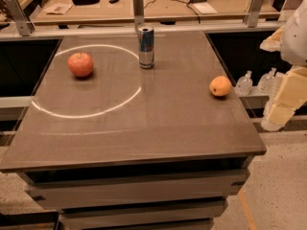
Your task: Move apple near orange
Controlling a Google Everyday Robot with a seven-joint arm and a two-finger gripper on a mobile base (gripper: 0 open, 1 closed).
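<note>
The red-orange apple (80, 63) sits on the brown table (144, 123) at the far left. The smaller yellow-orange orange (220, 86) sits near the table's right edge, far from the apple. My gripper (283, 102) shows as cream-coloured parts at the right edge of the view, beyond the table's right side and to the right of the orange. It holds nothing that I can see.
A tall blue and silver can (146, 47) stands upright at the far middle of the table, between apple and orange. Clear bottles (256, 83) stand on a lower ledge to the right. A cluttered desk (144, 1) lies behind a rail.
</note>
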